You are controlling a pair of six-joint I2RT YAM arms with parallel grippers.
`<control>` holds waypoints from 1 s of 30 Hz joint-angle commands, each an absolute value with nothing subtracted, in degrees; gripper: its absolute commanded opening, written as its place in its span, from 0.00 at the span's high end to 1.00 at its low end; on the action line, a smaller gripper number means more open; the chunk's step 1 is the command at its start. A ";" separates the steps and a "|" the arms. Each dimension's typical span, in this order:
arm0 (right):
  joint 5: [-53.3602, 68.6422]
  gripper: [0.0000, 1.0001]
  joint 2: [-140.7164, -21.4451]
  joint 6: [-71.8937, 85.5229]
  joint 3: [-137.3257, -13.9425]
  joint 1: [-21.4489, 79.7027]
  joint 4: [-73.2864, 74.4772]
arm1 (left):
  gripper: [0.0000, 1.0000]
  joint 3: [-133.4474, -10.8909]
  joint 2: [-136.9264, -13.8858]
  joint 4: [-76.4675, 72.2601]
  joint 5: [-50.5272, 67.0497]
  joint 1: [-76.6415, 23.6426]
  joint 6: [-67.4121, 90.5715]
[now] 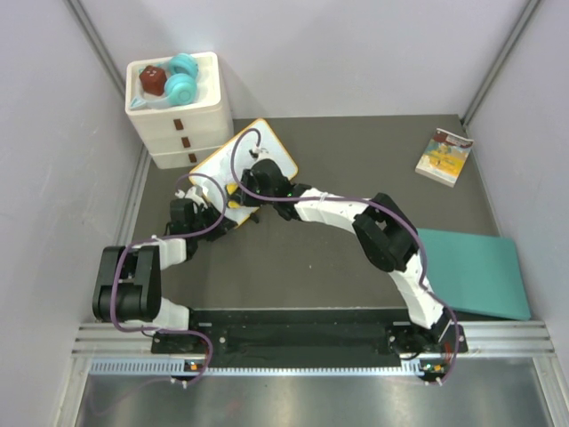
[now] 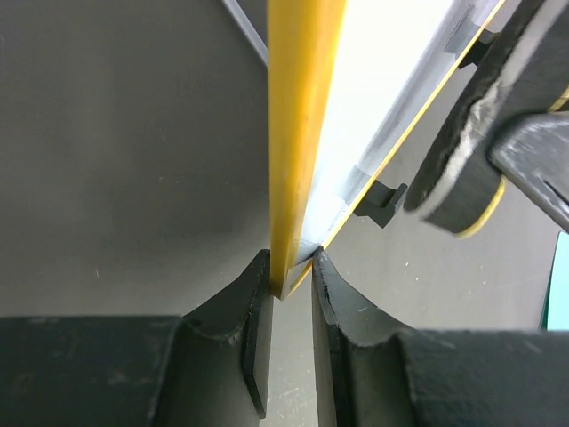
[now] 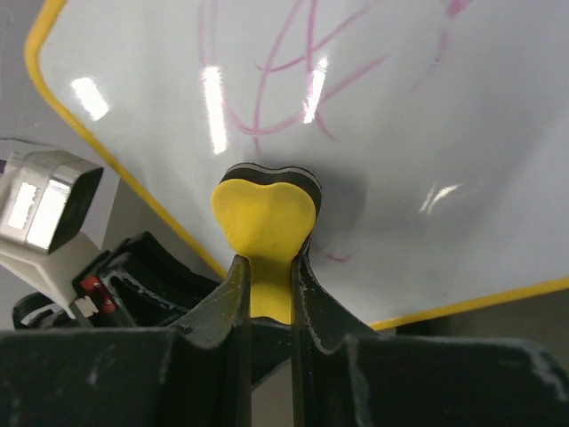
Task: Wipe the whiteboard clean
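Note:
The whiteboard, white with an orange-yellow frame, stands tilted at the back left of the table. My left gripper is shut on the frame at its near edge. The board face carries pink scribbles. My right gripper is shut on a yellow heart-shaped eraser. The eraser's black felt side is held just off the board below the scribbles. In the left wrist view the eraser shows at the right, just off the board. From above, both grippers meet at the board's near side.
A white three-drawer box with toys on top stands just behind and left of the board. A small book lies at the back right. A teal mat lies at the right near edge. Walls enclose the table.

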State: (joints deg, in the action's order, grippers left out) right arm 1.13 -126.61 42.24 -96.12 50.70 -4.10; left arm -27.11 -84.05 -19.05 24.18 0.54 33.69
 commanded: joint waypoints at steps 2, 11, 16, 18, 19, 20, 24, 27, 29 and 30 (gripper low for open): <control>0.18 1.00 -129.02 42.45 -100.81 53.35 -4.22 | 0.81 -26.89 -84.81 -14.94 17.31 1.14 30.32; -11.77 1.00 -130.16 42.71 -96.15 53.35 -4.22 | 0.81 -26.63 -84.90 -15.91 18.63 1.32 30.15; -10.72 1.00 -129.99 44.56 -94.93 51.24 -4.13 | 0.81 -26.46 -84.73 -16.17 18.81 1.14 29.80; -10.90 1.00 -129.03 44.65 -93.78 50.02 -4.48 | 0.81 -26.46 -84.64 -16.17 18.90 1.32 29.71; -10.64 1.00 -128.76 45.00 -93.34 49.49 -4.74 | 0.81 -26.37 -84.64 -16.17 18.90 1.23 29.79; -10.37 1.00 -128.50 45.00 -92.82 48.96 -4.92 | 0.81 -26.28 -84.38 -16.17 18.81 1.32 29.79; -9.58 1.00 -127.44 45.26 -92.11 46.15 -5.10 | 0.81 -26.37 -84.55 -16.08 18.89 1.23 29.71; -9.23 1.00 -127.18 45.35 -91.85 44.83 -5.18 | 0.81 -26.46 -84.55 -16.08 18.98 1.32 29.53; -8.88 1.00 -127.26 45.44 -91.93 43.69 -5.01 | 0.81 -26.46 -84.55 -16.08 19.07 1.23 29.53; -8.53 1.00 -127.35 45.44 -92.11 43.25 -4.92 | 0.81 -26.46 -84.55 -16.08 19.07 1.32 29.44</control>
State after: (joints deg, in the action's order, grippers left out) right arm -4.67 -127.55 46.15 -93.25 46.85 -6.81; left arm -27.11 -84.05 -19.33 24.43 0.64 32.75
